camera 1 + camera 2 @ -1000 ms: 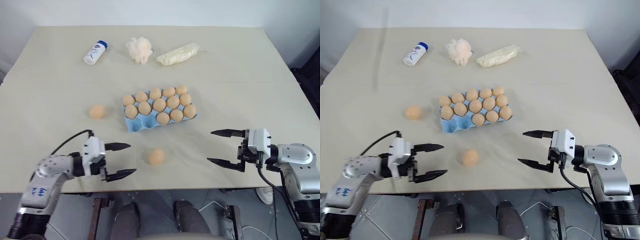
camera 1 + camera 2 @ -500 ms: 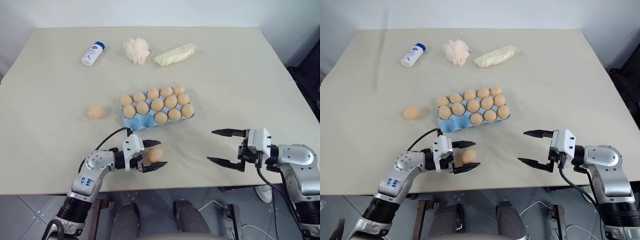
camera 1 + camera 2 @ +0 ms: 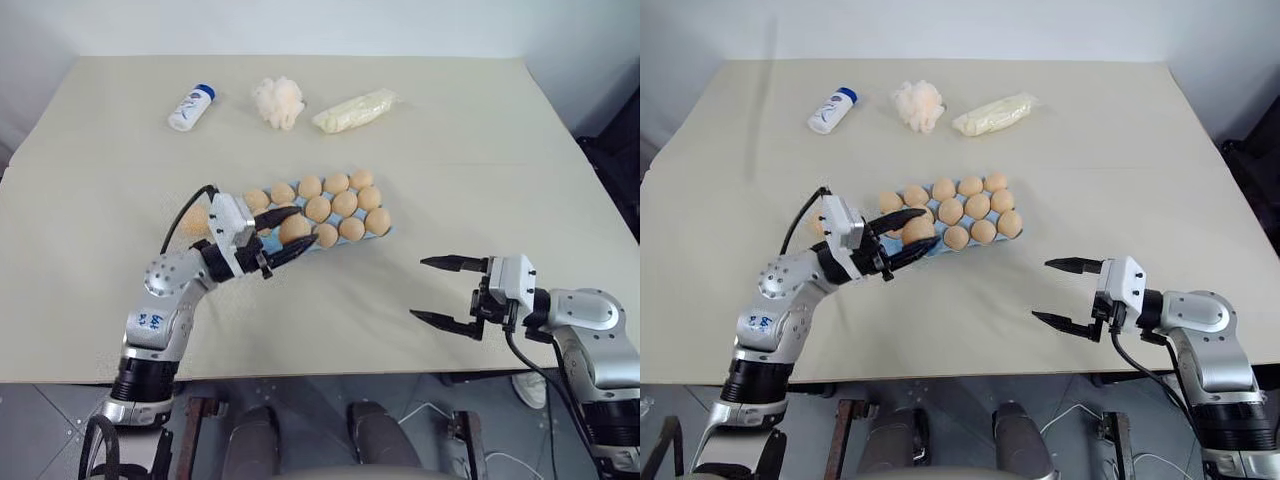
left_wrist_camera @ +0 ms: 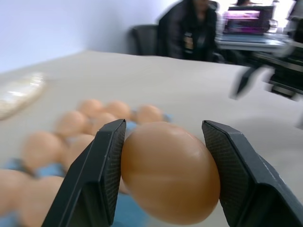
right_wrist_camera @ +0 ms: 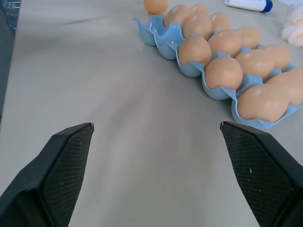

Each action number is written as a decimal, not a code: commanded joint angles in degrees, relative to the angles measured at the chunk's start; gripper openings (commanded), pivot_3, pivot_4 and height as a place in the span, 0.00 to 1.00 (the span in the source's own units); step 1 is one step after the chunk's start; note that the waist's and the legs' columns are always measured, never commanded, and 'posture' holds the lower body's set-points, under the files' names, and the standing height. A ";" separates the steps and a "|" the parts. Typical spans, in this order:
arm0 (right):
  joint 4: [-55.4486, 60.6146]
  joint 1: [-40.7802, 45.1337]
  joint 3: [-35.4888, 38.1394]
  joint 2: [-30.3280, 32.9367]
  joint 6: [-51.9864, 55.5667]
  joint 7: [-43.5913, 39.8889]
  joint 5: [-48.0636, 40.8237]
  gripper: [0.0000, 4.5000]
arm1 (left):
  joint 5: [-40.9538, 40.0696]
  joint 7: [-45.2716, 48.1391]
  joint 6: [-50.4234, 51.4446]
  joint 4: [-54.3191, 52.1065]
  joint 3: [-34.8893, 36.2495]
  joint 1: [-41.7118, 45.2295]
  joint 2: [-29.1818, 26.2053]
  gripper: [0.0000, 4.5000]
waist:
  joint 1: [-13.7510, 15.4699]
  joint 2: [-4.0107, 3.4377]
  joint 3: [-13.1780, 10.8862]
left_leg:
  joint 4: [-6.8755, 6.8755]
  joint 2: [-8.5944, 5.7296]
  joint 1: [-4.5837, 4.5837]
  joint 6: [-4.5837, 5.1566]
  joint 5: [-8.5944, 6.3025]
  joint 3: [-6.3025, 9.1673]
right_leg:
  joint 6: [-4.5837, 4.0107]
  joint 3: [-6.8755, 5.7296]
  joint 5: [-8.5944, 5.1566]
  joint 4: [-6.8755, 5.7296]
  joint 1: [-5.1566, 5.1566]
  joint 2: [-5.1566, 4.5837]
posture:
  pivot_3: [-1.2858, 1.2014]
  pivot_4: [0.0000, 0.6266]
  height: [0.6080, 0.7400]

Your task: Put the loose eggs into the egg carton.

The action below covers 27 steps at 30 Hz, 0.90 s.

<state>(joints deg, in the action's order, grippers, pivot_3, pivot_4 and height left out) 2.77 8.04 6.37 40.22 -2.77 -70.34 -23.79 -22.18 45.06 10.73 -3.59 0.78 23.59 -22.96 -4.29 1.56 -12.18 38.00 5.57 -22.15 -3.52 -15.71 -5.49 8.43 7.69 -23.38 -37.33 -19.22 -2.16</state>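
Left wrist view: left gripper [image 4: 163, 177] clamps egg [image 4: 170, 172] over egg carton [image 3: 345, 236].

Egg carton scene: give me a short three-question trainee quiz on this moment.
1. True or false: the left pincer is shut on an egg.
2. How do the right pincer's black fingers stand? A) open with nothing between them B) shut on an egg C) shut on the white bottle
3. Fill in: beside the egg carton, on the robot's left, one loose egg lies on the ____.

Key: 1 true. 2 A. 3 table.
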 commanded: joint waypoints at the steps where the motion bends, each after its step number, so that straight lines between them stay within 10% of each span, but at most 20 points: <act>1: 0.26 0.54 0.07 -0.52 -1.36 0.49 -0.16 1.00 | 2.18 -0.04 -2.60 5.29 -0.25 1.84 0.27 0.59 | -0.14 0.00 0.00 | 0.00 0.01 -0.01 0.00 0.00 0.00 | 0.00 0.00 0.00 0.00 -0.02 0.01 | 0.52 0.24 1.00; 8: 0.39 0.77 -0.26 -1.31 -1.68 1.24 -0.25 1.00 | 4.75 -1.53 -6.23 9.11 -1.46 3.88 3.10 1.00 | 0.10 0.00 0.00 | 0.01 0.03 -0.03 0.00 0.00 -0.01 | 0.01 0.00 0.00 -0.01 -0.04 0.03 | 0.52 0.24 1.00; 27: -5.30 6.85 -4.26 -5.60 -5.29 -0.90 0.30 1.00 | -3.58 -0.58 -7.60 2.06 27.17 -23.87 -11.76 1.00 | -0.33 0.02 -0.02 | -0.06 0.18 -0.01 0.02 -0.03 -0.07 | -0.07 0.13 0.04 -0.03 -0.12 0.17 | 0.52 0.24 1.00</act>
<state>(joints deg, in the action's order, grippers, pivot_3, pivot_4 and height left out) -2.73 14.45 1.88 34.75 -6.80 -70.67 -23.09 -25.16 45.19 4.93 -1.55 25.37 0.47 -34.69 -4.62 1.59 -12.20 37.93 5.74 -22.16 -3.49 -15.75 -5.57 8.36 7.82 -23.35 -37.35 -19.34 -1.99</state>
